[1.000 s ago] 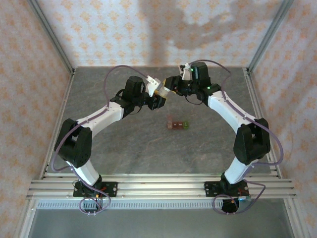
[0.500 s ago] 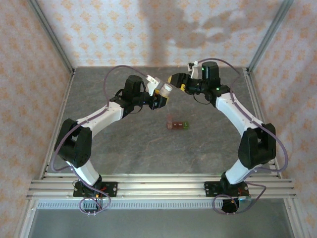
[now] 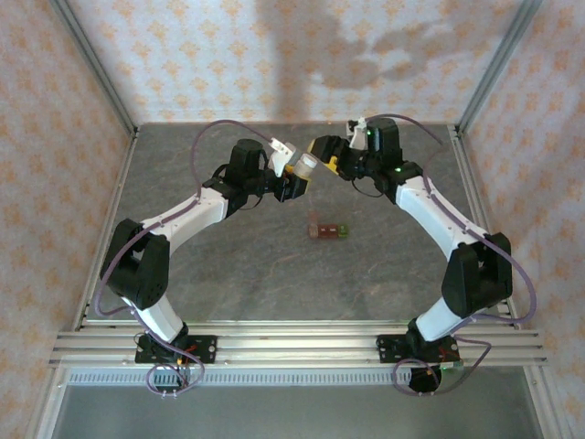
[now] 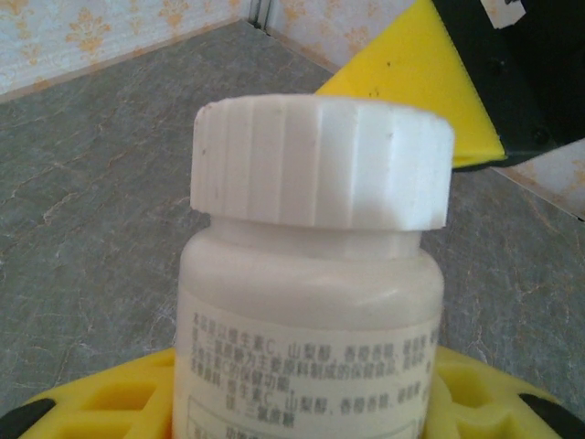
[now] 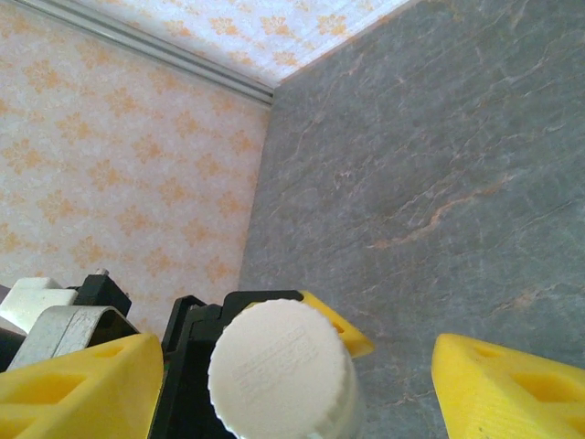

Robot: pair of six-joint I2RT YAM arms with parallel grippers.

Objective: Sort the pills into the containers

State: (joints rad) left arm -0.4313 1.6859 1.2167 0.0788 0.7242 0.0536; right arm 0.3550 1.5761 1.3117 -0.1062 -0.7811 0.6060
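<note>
Top external view: the left pincer (image 3: 296, 174) is clamped on the lower body of a small white plastic cylindrical bottle (image 3: 307, 165), at upper centre of the frame. The right pincer (image 3: 323, 150) meets it from the right, with its yellow fingers (image 5: 82, 384) apart on either side of the ribbed white cap (image 5: 281, 370). The short strip of three joined cube containers (image 3: 327, 230), two red-brown and one green, sits on the grey stone-patterned tabletop (image 3: 238, 265) at frame centre, below both pincers.
</note>
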